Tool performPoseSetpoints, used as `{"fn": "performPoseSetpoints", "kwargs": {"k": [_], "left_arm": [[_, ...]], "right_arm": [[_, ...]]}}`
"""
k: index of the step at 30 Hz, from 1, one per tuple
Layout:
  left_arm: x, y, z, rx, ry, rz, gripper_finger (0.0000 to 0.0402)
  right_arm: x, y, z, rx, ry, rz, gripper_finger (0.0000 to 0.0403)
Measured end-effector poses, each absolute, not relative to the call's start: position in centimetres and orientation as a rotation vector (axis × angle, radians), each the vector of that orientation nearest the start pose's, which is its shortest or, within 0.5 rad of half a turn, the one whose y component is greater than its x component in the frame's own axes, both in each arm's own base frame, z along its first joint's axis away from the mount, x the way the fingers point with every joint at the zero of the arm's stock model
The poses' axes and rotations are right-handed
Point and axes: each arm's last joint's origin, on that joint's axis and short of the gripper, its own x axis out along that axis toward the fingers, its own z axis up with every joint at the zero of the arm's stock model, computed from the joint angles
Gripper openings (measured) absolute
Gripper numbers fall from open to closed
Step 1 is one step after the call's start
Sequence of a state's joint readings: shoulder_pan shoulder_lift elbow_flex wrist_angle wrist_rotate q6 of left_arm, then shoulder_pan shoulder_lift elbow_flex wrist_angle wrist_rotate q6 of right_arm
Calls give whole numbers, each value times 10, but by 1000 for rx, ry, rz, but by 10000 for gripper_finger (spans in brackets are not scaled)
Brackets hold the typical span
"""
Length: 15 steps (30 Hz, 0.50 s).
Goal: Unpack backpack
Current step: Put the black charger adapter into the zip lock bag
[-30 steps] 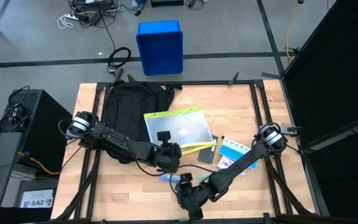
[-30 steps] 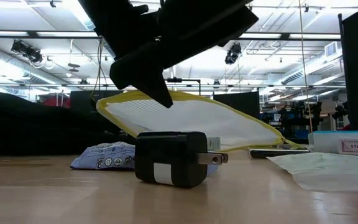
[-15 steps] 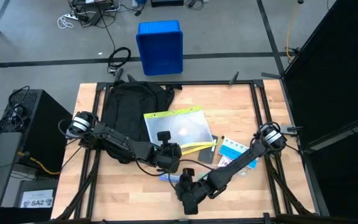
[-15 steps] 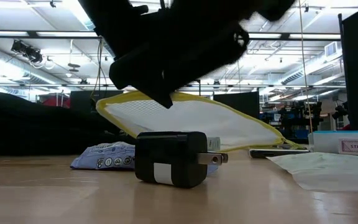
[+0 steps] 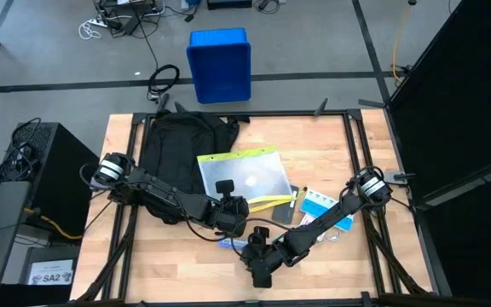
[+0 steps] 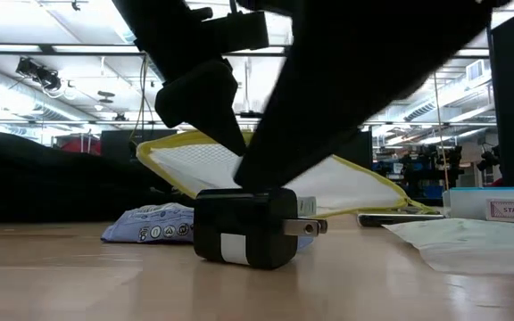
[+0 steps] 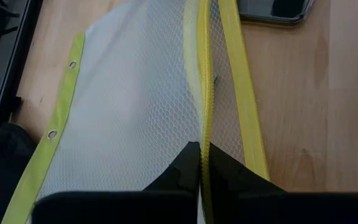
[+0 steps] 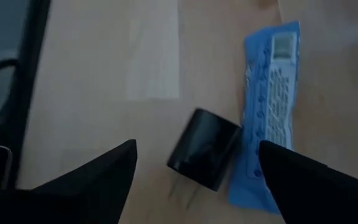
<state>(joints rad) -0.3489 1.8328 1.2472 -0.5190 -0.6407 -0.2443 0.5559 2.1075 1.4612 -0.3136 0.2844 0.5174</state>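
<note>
Because it is soft black fabric that slumps where it lies, the backpack (image 5: 183, 145) looks likely to fold and sag rather than lift as one piece; I judge it fairly light now that several items lie outside it, and best taken by a strap or the stiffer seam along the zipper, not by the loose cloth. It lies flat on the wooden surface (image 5: 331, 149) toward 11 o'clock, its lower part under the left arm.

Overlapping its 3 o'clock edge is a mesh zip pouch (image 5: 244, 176), white netting bound in yellow tape with metal eyelets, limp and see-through. The left gripper (image 7: 201, 163) rests at the pouch's yellow zipper with its fingers closed tight together; whether they pinch the zipper I cannot tell.

At 6 o'clock sits a black wall charger (image 6: 245, 227), a hard glossy rounded block with two metal prongs, smooth enough to slip. Touching it is a blue crinkly plastic packet (image 8: 267, 106). The right gripper (image 8: 194, 165) hovers over the charger with its fingers spread wide and nothing between them.

A dark flat phone (image 7: 273, 10) lies just beyond the pouch.
</note>
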Motion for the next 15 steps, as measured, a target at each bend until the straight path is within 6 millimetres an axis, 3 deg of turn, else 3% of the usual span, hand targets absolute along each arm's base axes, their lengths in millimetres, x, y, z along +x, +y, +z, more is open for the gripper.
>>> {"fn": "performPoseSetpoints", "kwargs": {"k": [15], "left_arm": [[351,-109,192,294,929,369,0]], "right_arm": [[380,208,138,138,927,-65,222]]}}
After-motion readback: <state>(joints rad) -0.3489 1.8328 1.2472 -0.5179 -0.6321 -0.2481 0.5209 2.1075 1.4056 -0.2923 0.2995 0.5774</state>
